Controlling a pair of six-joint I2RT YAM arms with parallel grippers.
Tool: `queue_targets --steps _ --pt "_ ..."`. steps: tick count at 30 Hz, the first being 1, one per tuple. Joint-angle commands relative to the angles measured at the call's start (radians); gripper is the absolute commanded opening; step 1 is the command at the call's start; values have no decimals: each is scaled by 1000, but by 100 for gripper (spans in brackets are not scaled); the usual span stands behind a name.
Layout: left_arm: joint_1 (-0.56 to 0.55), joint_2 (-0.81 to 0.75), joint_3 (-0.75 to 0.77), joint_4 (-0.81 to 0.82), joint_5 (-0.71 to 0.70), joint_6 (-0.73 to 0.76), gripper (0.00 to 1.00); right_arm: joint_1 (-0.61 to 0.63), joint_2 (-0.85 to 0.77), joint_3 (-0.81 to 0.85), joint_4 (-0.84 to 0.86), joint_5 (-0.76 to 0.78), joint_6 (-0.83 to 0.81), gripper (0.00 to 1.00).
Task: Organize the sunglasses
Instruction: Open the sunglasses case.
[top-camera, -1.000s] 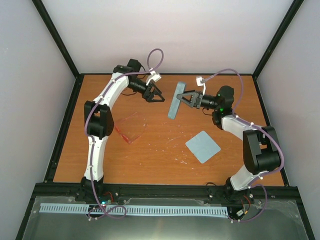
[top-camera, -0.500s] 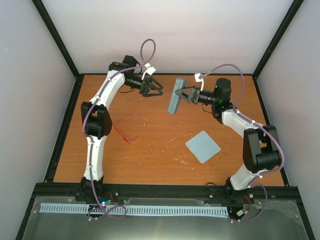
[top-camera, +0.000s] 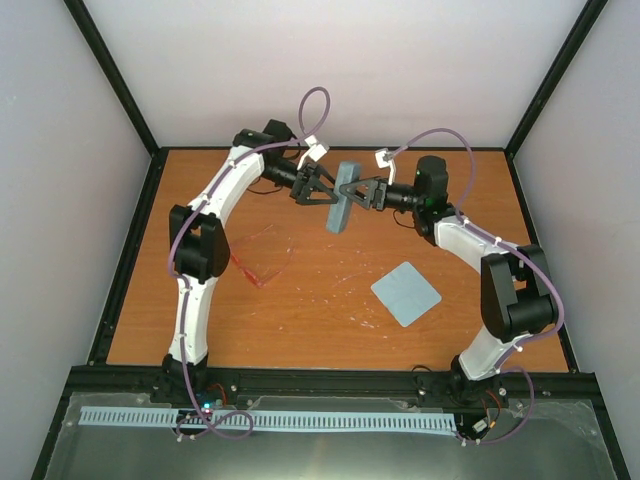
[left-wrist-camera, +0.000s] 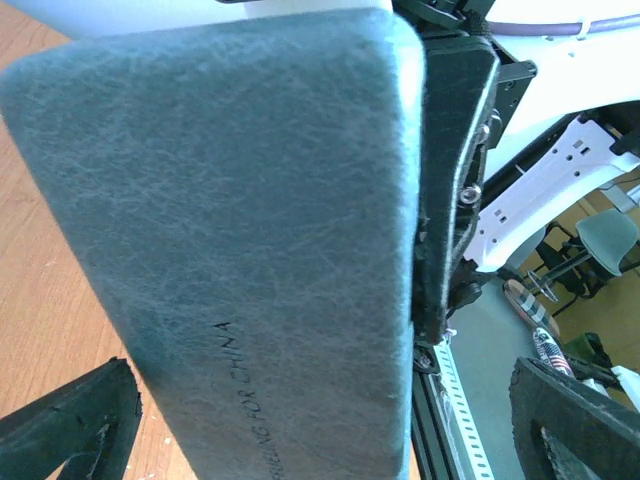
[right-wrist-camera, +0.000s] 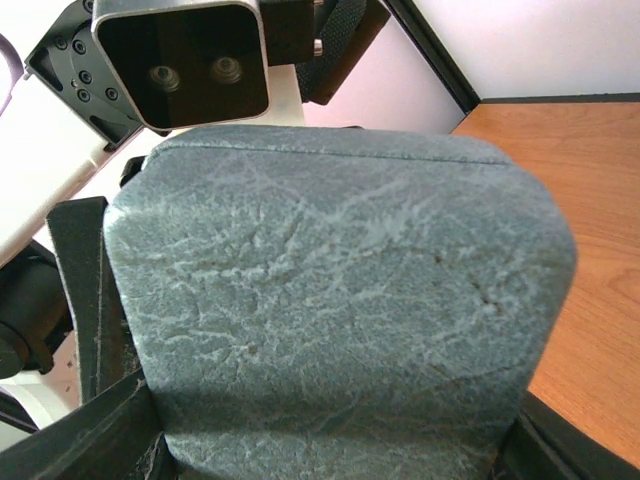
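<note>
Sunglasses (top-camera: 258, 255) lie flat on the left of the table (top-camera: 320, 325), close beside the left arm. A pale blue cloth (top-camera: 406, 293) lies on the right, slightly nearer. Farther back, mid-table, the right gripper (top-camera: 347, 192) grasps a grey-blue case (top-camera: 340, 208) around its middle. The left gripper (top-camera: 325, 189) meets the case from the left, its fingers spread wide around it and not clamped.

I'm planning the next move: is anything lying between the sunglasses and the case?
Nothing visible does. Bare table separates the sunglasses, lying left of centre, from the case, which the right gripper holds at the back, with the open left gripper at its other side.
</note>
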Motion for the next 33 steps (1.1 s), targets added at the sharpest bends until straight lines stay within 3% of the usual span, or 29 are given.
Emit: queue_targets --steps 1,21,33 --pt "0 -8 3 23 -26 17 99 14 -11 28 48 -7 2 3" --pt "24 63 -6 234 -367 -33 99 35 -99 5 55 -97 31 3" --pt "74 163 60 279 -476 -10 100 67 -146 -26 36 -89 32 3"
